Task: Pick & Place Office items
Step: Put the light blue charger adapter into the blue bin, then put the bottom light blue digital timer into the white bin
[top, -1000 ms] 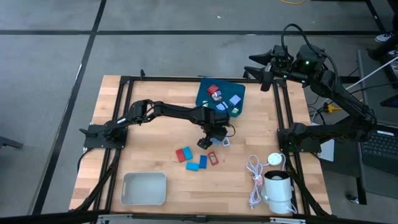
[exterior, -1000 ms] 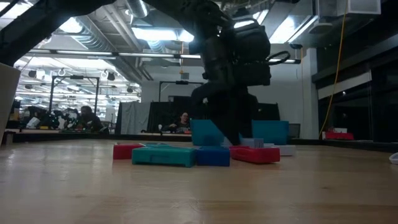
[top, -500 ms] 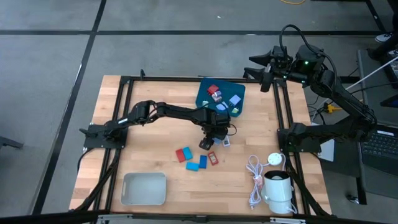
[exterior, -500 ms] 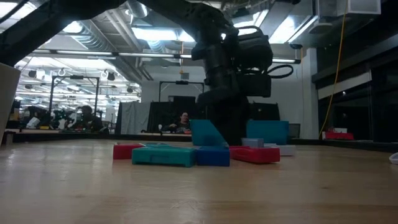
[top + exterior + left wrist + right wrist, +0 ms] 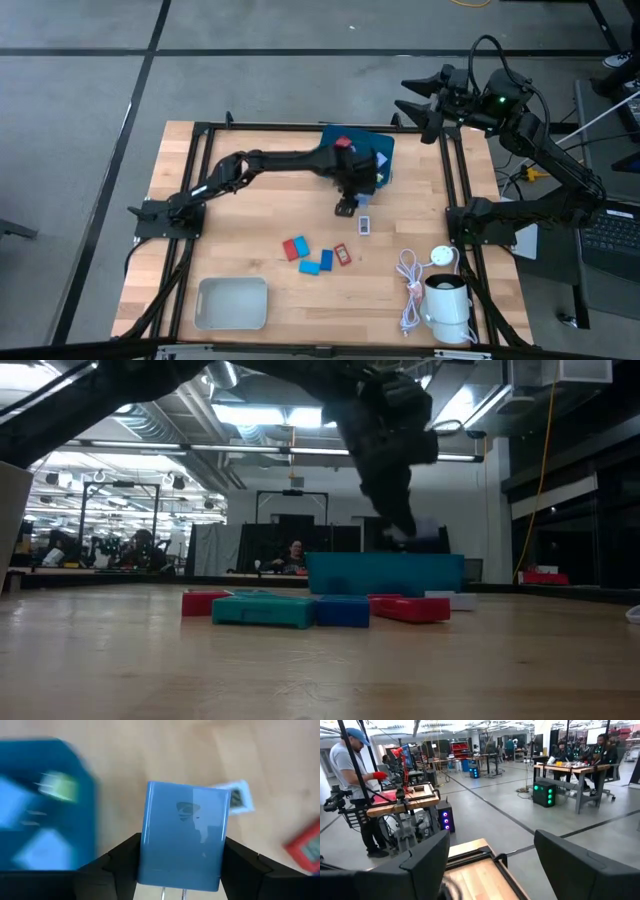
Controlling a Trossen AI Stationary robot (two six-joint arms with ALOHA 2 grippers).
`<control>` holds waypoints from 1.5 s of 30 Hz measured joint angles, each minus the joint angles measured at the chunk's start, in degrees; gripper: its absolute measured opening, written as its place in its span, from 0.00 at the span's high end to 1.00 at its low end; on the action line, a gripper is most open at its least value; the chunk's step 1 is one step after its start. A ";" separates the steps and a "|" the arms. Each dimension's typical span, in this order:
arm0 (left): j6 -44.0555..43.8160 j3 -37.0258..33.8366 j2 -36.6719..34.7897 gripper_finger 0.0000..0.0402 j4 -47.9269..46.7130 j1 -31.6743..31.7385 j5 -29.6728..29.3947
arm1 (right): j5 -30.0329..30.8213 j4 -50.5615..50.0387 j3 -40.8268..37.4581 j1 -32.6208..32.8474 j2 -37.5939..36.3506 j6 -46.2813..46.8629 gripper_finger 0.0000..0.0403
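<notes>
Left gripper (image 5: pixel 347 205) sits above the tabletop (image 5: pixel 250 240), just off the tray (image 5: pixel 382 146) edge. A flat piece (image 5: pixel 364 226) lies just beside it; a cluster of pieces (image 5: pixel 315 255) lies farther toward the bin (image 5: pixel 232 303).

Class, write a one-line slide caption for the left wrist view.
Left gripper holds a light blue rectangular piece above the wooden table, beside a teal tray.

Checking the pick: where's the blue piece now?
Blue piece sits between the left gripper fingers, lifted above the table beside the teal tray.
</notes>
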 joint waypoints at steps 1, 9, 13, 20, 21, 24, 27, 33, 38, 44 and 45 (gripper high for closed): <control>-0.02 1.21 -0.02 0.47 0.08 0.66 -0.14 | 0.00 0.00 0.00 0.00 0.00 -0.07 0.26; -4.18 3.03 -0.22 0.47 6.01 6.32 -0.56 | -0.12 0.00 0.00 0.00 0.00 -0.08 0.26; -6.39 2.59 -0.22 0.47 12.30 10.27 -0.80 | -1.27 0.00 0.00 0.00 0.00 -1.05 0.26; -10.51 2.61 0.61 0.47 17.03 16.16 1.48 | -1.42 0.00 0.00 0.00 0.00 -1.28 0.26; -10.50 2.61 0.72 0.47 17.05 16.68 2.38 | -1.45 0.00 0.00 0.00 0.00 -1.28 0.26; -10.67 2.58 0.81 0.46 17.59 17.55 3.34 | -2.62 0.00 0.00 0.00 0.00 -1.32 0.26; -10.10 2.58 0.81 0.34 18.79 17.47 3.50 | -2.73 0.00 0.00 0.00 0.00 -1.30 0.26; -9.99 2.58 0.81 0.17 20.03 15.93 4.21 | -2.30 0.00 0.00 0.00 0.00 -1.35 0.26; -16.88 3.60 0.78 0.18 18.99 14.81 4.50 | 6.48 0.33 0.00 0.00 0.00 -1.51 0.26; -35.38 7.12 -1.66 0.26 29.66 14.37 13.37 | 9.88 2.46 0.00 0.00 0.00 -1.31 0.26; -36.74 6.70 -2.95 0.28 31.93 13.99 13.35 | 8.56 3.14 0.00 0.00 0.00 -1.30 0.26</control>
